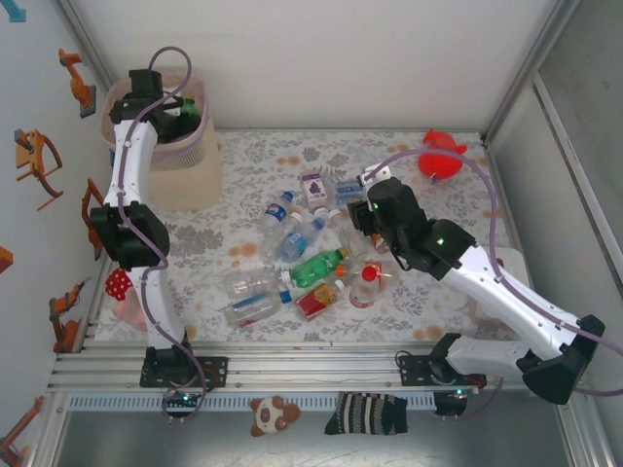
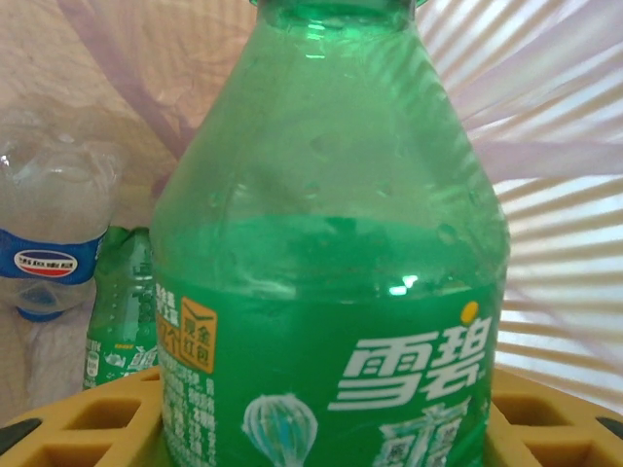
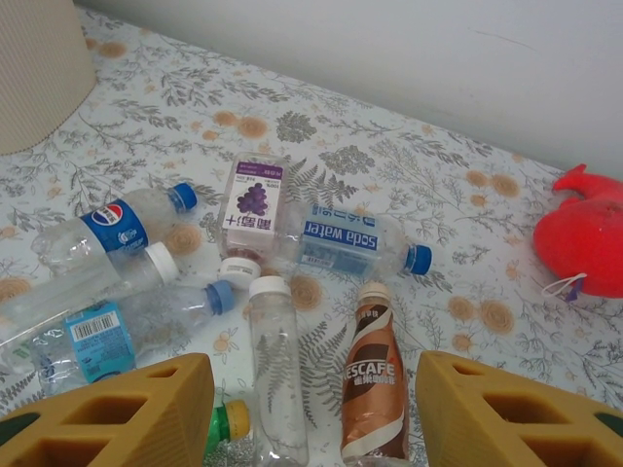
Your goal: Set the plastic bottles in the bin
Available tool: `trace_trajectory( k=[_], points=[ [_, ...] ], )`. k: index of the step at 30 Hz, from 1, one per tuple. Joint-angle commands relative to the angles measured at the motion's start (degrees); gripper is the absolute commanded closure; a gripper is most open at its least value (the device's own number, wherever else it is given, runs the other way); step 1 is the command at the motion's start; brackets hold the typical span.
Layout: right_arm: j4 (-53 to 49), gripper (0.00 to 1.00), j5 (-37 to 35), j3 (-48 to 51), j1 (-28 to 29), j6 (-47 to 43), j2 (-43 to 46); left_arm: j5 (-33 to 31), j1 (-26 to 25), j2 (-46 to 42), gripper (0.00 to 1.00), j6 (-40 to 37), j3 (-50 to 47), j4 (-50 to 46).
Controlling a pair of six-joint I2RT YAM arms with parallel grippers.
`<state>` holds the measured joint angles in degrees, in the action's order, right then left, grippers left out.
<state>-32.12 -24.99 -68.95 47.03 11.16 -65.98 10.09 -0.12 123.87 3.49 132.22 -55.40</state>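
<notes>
My left gripper (image 1: 178,105) is shut on a green Sprite bottle (image 2: 331,292), gripped by its lower body between the yellow fingers (image 2: 83,423) and held over the mouth of the beige bin (image 1: 185,161). Down inside the bin's pinkish bag (image 2: 555,146) lie a clear blue-labelled bottle (image 2: 49,243) and another green bottle (image 2: 117,321). My right gripper (image 3: 311,409) hangs open above the heap of plastic bottles (image 1: 302,248) mid-table. Below its spread fingers (image 3: 506,413) lie a brown Nescafe bottle (image 3: 375,389) and a clear bottle (image 3: 277,379), untouched.
Around them lie a soda water bottle (image 3: 346,243), a grape-label bottle (image 3: 253,199), a Pepsi bottle (image 3: 112,224) and a green, yellow-capped bottle (image 3: 226,423). A red plush toy (image 1: 440,156) sits at the back right, a pink one (image 1: 122,292) at the left edge. Walls enclose the table.
</notes>
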Motion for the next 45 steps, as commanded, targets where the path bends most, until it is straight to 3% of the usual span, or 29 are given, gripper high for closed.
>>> trace_trajectory(
  k=[1, 12, 22, 38, 45],
  points=[
    [0.43, 0.44, -1.30, 0.47, 0.19, 1.01, 0.50, 0.41, 0.12, 2.36, 0.46, -1.98, -0.21, -4.63],
    [-0.01, 0.44, -1.59, 0.49, 0.17, 1.01, 0.49, 1.91, 0.12, 6.99, 0.39, -2.51, 0.13, -8.36],
    [-0.31, 0.44, -1.73, 0.64, 0.17, 1.23, 0.85, 1.18, 0.12, 2.60, 0.21, -2.20, 1.74, -7.99],
    [-2.62, 0.44, 0.00, 0.56, 0.15, 3.02, 2.58, 1.96, 0.12, -8.05, 0.20, -0.99, 4.01, -6.90],
    [-4.97, 0.44, 2.07, 2.08, 0.13, 5.08, 4.89, 5.70, 0.05, -14.53, 0.21, 0.13, 2.65, -5.28]
  ],
)
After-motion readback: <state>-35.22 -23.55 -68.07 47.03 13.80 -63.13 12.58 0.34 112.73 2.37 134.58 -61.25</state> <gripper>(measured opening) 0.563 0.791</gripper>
